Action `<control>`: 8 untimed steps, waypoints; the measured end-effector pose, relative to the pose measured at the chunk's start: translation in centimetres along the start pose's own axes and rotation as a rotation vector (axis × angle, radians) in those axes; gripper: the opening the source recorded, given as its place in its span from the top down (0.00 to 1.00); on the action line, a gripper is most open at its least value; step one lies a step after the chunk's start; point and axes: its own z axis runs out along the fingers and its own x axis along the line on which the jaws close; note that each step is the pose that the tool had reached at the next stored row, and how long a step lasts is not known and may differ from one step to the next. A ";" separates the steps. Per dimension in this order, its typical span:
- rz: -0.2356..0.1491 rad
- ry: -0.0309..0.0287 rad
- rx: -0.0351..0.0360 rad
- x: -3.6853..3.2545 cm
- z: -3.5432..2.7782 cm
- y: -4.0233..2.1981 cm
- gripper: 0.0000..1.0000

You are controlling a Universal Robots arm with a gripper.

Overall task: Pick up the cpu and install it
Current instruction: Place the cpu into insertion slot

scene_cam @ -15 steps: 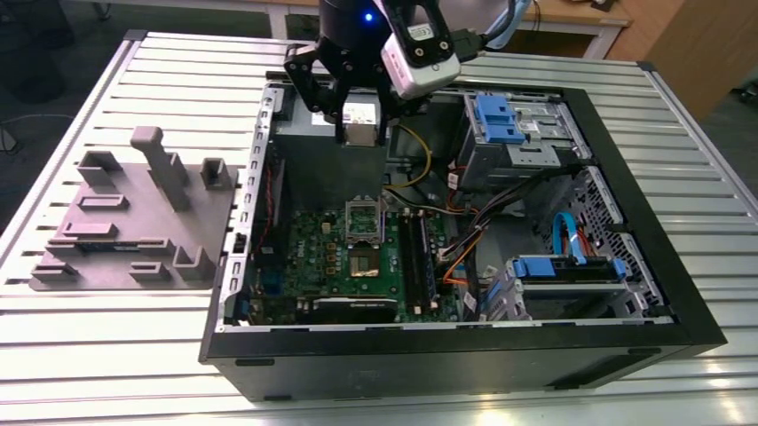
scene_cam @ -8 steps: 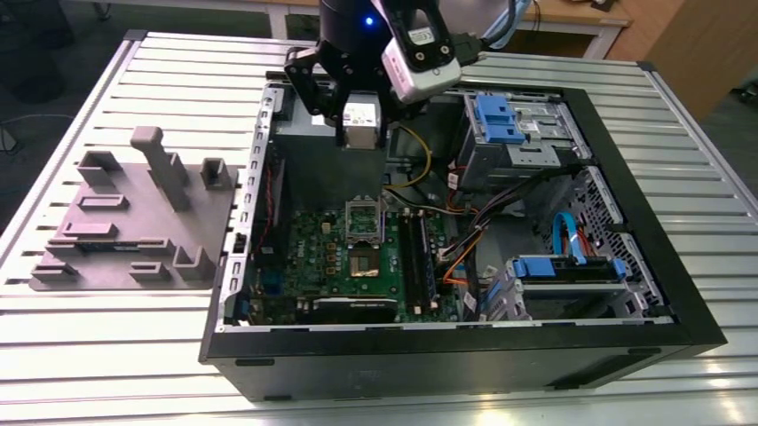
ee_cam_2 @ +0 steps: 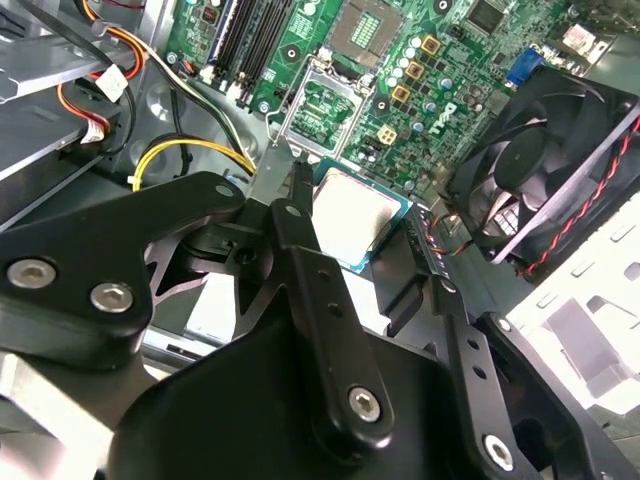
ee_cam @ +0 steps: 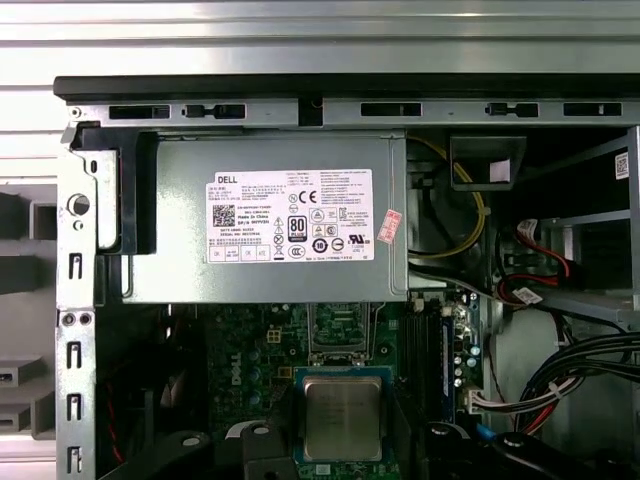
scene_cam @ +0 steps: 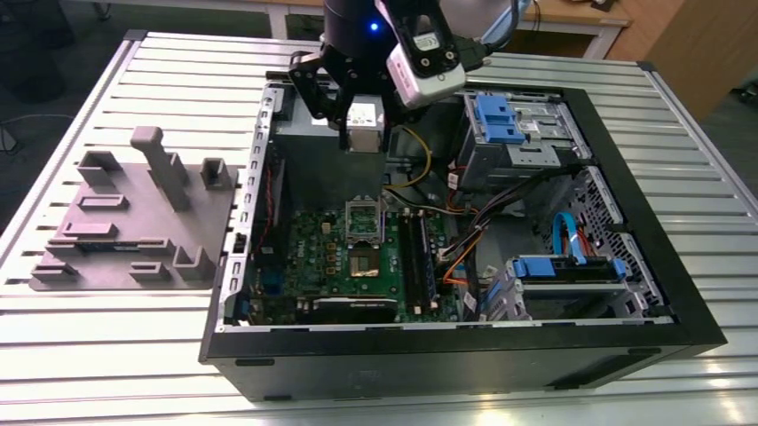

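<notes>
Second wrist view is showing the end effector [ee_cam_2: 345,235] pinching the cpu [ee_cam_2: 352,208] by opposite edges. It is hanging flat and well above the open socket [ee_cam_2: 335,100], which is lying below it, perhaps slightly off to one side.

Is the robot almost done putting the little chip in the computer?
About halfway. Done: the cpu is picked up, and the gripper is shut on it. In hand: the gripper holds the cpu in the air above the motherboard, apart from the socket. Left: the socket looks open and empty, so the cpu is not installed yet.
</notes>
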 end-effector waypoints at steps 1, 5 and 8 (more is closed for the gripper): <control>0.000 0.0000 0.0000 0.00 0.00 0.00 0.53; 0.000 -0.0001 -0.0004 -0.07 0.04 0.00 0.53; 0.000 0.0000 -0.0002 -0.23 0.10 0.00 0.53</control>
